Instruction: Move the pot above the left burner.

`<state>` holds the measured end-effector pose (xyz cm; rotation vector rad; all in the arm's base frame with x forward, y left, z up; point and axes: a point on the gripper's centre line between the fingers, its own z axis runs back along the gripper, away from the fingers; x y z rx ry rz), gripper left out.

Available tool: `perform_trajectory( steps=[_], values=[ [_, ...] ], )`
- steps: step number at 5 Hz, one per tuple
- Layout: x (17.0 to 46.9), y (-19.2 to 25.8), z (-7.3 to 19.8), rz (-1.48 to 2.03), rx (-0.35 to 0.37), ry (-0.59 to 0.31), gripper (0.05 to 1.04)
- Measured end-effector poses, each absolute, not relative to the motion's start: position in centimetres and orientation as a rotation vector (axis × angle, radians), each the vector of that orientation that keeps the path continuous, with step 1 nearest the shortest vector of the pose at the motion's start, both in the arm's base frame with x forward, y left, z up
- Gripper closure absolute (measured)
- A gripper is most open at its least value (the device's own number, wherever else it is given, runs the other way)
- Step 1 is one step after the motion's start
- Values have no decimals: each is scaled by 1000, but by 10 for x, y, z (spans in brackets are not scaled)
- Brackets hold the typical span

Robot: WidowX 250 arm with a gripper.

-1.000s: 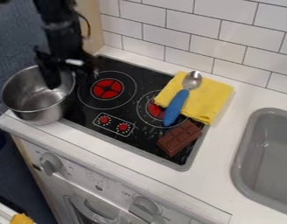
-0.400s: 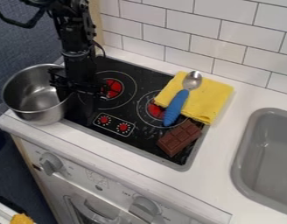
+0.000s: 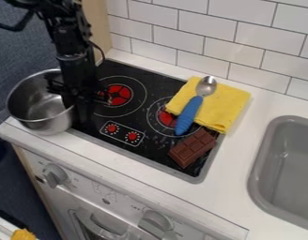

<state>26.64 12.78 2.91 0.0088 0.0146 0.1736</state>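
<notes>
Your round, silver metal pot (image 3: 42, 125) scooted slightly toward 3 o'clock. Black two-finger gripper (image 3: 75, 110) is at its 3 o'clock rim, can't tell if your jaws are gripping tbh.

Camera view, one: fixed, set above the front side of the counter (image 3: 235, 188), looking down at a steep slant, enough to see into the pot (image 3: 47, 125) at left of frame. Facing: obliquely across the stove top (image 3: 157, 83) toward the tiled wall (image 3: 213, 30) at top and upper right. Angle: turned, so the counter's front edge runs from the left side down to lower right. Range: fairly near; whole stove top about mid-frame, sink (image 3: 259, 161) cut by the right edge, oven front (image 3: 81, 187) cut by the bottom edge.
</notes>
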Motion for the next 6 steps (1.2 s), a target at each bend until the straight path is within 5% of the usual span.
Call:
perform_trajectory(
  steps=[2,4,6],
  values=[
    [258,130,50,147,22,-14,1003],
    [328,99,91,113,-11,-113,1003],
    [387,105,56,161,19,-53,1003]
  ],
)
